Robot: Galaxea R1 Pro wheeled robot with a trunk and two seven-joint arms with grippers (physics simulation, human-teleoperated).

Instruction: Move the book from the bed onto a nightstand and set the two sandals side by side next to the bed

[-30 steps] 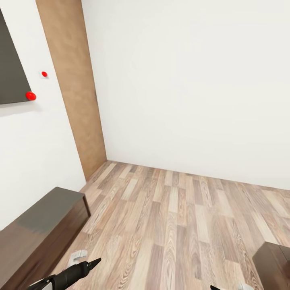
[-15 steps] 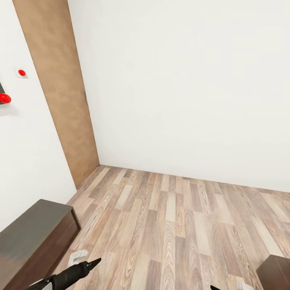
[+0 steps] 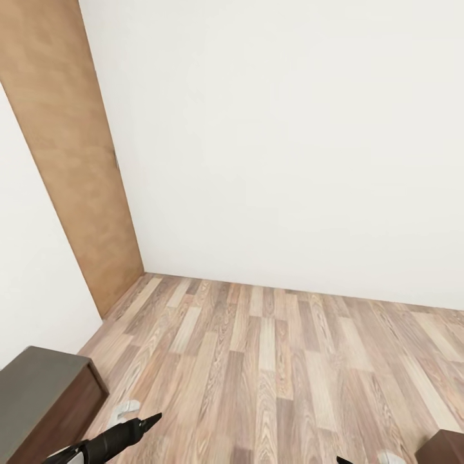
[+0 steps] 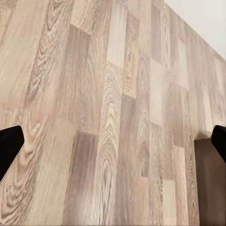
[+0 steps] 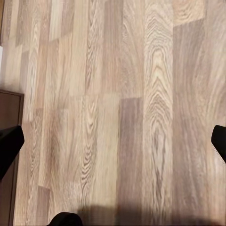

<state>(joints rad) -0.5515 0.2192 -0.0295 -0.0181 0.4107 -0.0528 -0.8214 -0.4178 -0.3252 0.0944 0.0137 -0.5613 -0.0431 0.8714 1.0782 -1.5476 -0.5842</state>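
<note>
Head view: robot faces a room corner w/ plain white walls (image 3: 290,129) meeting a light-and-dark wood-plank floor (image 3: 270,367); a tan flat wooden door panel (image 3: 71,161) stands at the corner's near side, and a low dark brown wooden bench (image 3: 38,403) sits along the wall nearer the robot than the door. A corner of another dark brown wooden piece (image 3: 451,446) pokes in across the floor from the bench; can't tell what it is. A black tapered fingertip of the left gripper (image 3: 132,430) hangs over the planks just beside the bench, nothing around it. Left wrist view: two black finger pads (image 4: 8,149) sit at opposite picture edges, so jaws spread wide, empty, bare planks between; a dark brown furniture edge (image 4: 209,183) lies beyond. Right wrist view: right gripper (image 5: 113,143) same story, jaws wide apart, holding nothing, planks between, a dark brown wood corner (image 5: 8,110) off to one side. Book, bed, nightstand, sandals: none here to place, robot likely in transit. Judgement for later: thin paperback should be light but floppy, flat on soft mattress, so pinch at an edge near the spine. Flip-flops likely light, bendy; grip the sole's side edge or strap.
</note>
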